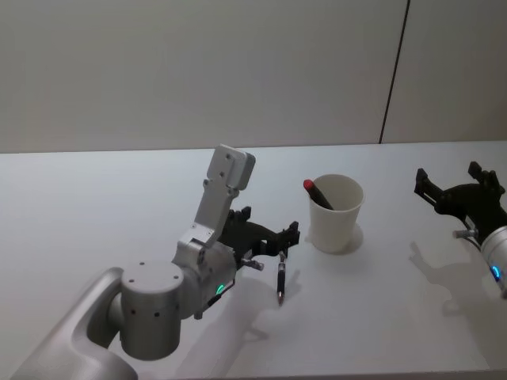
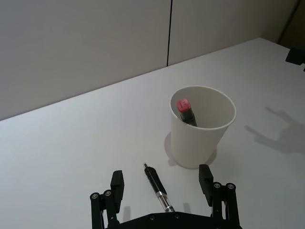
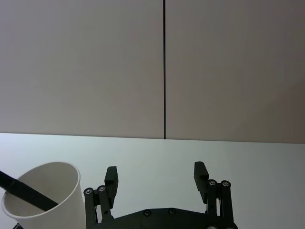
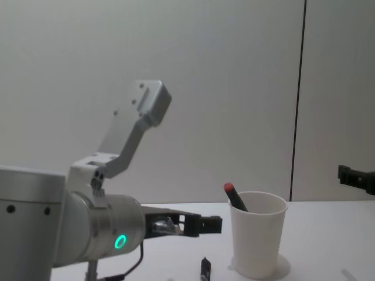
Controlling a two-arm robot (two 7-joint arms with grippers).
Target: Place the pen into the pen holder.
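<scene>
A black pen point(image 1: 280, 283) with a silver section lies flat on the white table, just left of the pen holder point(image 1: 335, 214), a white paper cup. A second, red-capped pen point(image 1: 316, 192) leans inside the cup. My left gripper point(image 1: 288, 242) hovers open over the lying pen's far end. In the left wrist view the pen point(image 2: 157, 189) lies between the spread fingers point(image 2: 205, 177), untouched, with the cup point(image 2: 202, 129) just beyond. My right gripper point(image 1: 447, 176) stands open, holding nothing, to the right of the cup point(image 3: 43, 195).
The white table point(image 1: 95, 206) runs back to a plain grey wall with a dark vertical seam point(image 1: 394, 71). The left arm's big silver joint point(image 1: 154, 305) fills the near left. Bare tabletop lies around the cup.
</scene>
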